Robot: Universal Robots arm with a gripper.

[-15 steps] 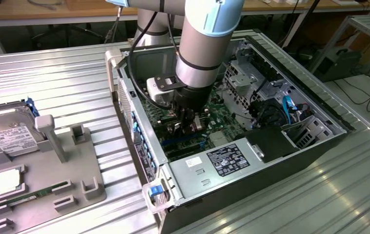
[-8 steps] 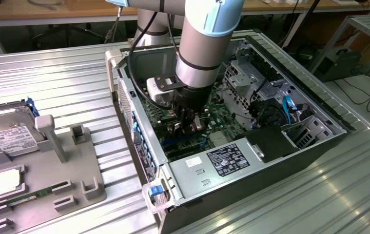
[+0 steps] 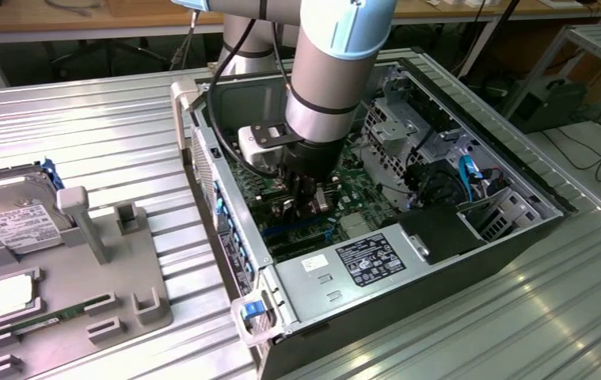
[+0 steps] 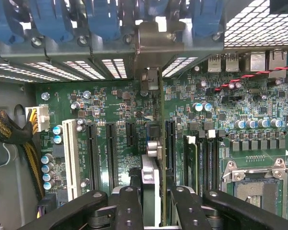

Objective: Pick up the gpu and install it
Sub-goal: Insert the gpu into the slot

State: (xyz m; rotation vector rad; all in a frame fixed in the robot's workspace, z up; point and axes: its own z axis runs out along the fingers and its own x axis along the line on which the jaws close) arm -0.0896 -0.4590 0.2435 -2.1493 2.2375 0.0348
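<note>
Inside the open computer case point(image 3: 511, 186), my gripper point(image 3: 306, 199) hangs low over the green motherboard point(image 3: 359, 188). It is shut on the gpu point(image 3: 317, 207). In the wrist view the gpu point(image 4: 152, 143) appears edge-on as a thin upright card between my black fingers point(image 4: 129, 203), running away from my gripper point(image 4: 151, 194) toward the case's rear wall. Its silver bracket point(image 4: 151, 40) sits against the rear slot openings, below the blue clips point(image 4: 103, 19). The card lines up with the black expansion slots point(image 4: 111, 153). I cannot tell whether its lower edge sits in a slot.
A silver power supply point(image 3: 362, 261) fills the case's near end, and drive cages point(image 3: 406, 119) line the far side. In the exterior view's left, a grey holder point(image 3: 120, 277) carries a hard drive point(image 3: 15, 222), a memory stick point(image 3: 47, 321) and a square chip point(image 3: 9, 293). The empty CPU socket point(image 4: 257, 184) lies beside the card.
</note>
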